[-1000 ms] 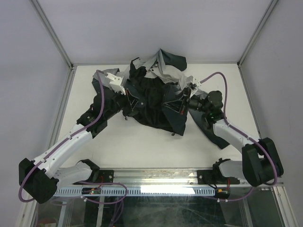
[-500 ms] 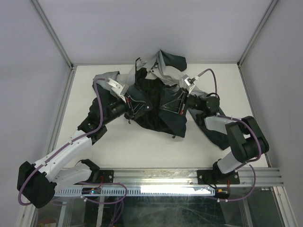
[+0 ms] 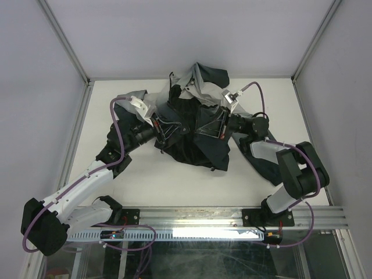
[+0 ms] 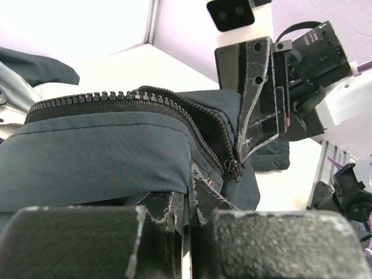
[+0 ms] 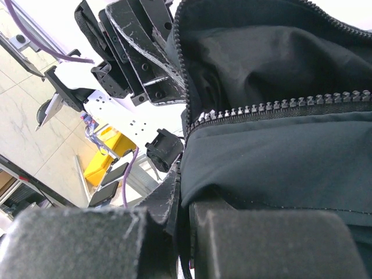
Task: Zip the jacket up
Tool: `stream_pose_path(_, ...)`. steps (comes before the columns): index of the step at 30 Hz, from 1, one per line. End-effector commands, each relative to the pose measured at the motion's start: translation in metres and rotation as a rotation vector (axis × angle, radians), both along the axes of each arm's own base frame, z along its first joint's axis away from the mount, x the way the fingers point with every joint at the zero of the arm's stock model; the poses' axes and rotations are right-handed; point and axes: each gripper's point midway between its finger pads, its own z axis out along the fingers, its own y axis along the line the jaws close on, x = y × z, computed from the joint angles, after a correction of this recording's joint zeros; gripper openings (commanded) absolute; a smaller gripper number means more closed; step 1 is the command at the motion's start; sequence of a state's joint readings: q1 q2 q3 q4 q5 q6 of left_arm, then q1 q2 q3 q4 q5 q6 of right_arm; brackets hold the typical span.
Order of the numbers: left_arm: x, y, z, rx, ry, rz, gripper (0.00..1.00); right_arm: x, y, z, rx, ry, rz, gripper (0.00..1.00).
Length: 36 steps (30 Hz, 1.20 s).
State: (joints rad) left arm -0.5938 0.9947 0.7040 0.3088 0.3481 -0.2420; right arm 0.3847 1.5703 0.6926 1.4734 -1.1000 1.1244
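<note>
beside the jacket's (image 3: 192,139) zipper (image 4: 116,97), my left hand (image 4: 187,196) and right hand (image 5: 181,195) pinched fabric tight; uneven pulling risked slipping.

right arm (image 3: 293,168): elbow folded up and inward | right gripper (image 3: 206,131): stayed nearly in place | left gripper (image 3: 171,132): eased inward | jacket (image 3: 192,148): front panels pulled slightly closer

The jacket (image 3: 195,145) is lying crumpled on the worktop (image 3: 174,186), dark teal-black with light grey around the hood (image 3: 195,78), which is bunching up beyond both pairs of fingers. Its front is gaping open between the left fingers (image 3: 160,129) and the right fingers (image 3: 221,124), each pair pinching one front edge. The zipper teeth (image 4: 116,97) are running unjoined just above the left fingers. The sleeves are trailing outward past both pairs.
</note>
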Motion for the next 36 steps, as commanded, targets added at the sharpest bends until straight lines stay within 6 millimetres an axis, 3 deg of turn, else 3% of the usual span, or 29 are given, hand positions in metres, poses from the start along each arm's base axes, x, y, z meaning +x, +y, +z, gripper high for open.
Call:
stream_pose_path(1,-0.009,-0.004,0.038,-0.089,-0.122,-0.059,0.00,-0.008,0.003,0.031,0.084,-0.181,0.007,0.00)
stream_pose_path(36,0.001,0.004,0.027,-0.066,-0.097,0.016,0.00,-0.009,0.009,0.031,0.076,-0.193,-0.023,0.00)
